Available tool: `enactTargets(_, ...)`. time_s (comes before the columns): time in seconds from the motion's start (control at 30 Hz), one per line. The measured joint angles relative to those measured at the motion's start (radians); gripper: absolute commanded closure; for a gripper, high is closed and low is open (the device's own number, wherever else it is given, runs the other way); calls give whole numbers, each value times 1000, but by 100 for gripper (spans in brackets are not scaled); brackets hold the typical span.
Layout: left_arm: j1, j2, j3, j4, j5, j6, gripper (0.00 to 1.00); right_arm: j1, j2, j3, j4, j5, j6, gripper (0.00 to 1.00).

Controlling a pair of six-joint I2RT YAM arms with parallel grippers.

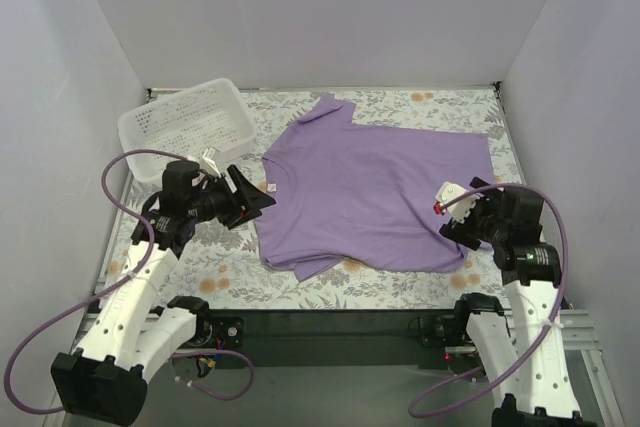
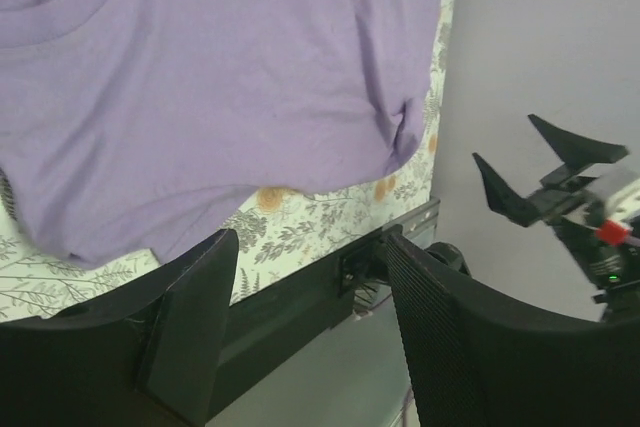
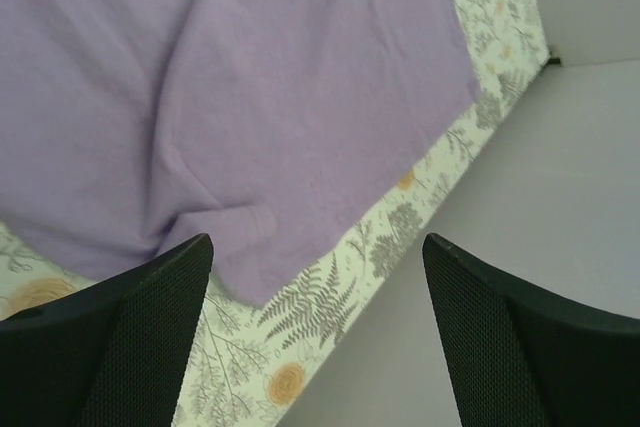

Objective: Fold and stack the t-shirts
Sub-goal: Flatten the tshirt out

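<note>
- The left arm point(image 1: 135, 292) leans to one o'clock; the left gripper point(image 2: 310, 242) points at three o'clock, jaws apart.
- The right gripper point(image 3: 315, 242) points at nine o'clock, jaws wide apart.

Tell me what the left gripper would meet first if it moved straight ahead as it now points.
Most likely the t-shirt: the left gripper points toward its collar side. Its height above the cloth is unclear.

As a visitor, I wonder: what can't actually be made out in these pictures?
1. The small white neck label of the lavender-purple cotton t-shirt: top view, too small to read.
2. The shirt's whole outline: both wrist views, cut off by the top and left edges.
3. Inside the white perforated plastic basket: top view, too small and pale to tell whether it is empty; outside both wrist views.
</note>
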Motion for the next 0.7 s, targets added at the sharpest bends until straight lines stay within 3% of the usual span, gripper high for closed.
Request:
enactTargets(0.33,-39,279,-15,89,-85,135,40,0,481,90,5,-298,276,17)
enactTargets(0.7,-250,579,100,134,-264,211,41,-8,673,92,61,-351,356,22)
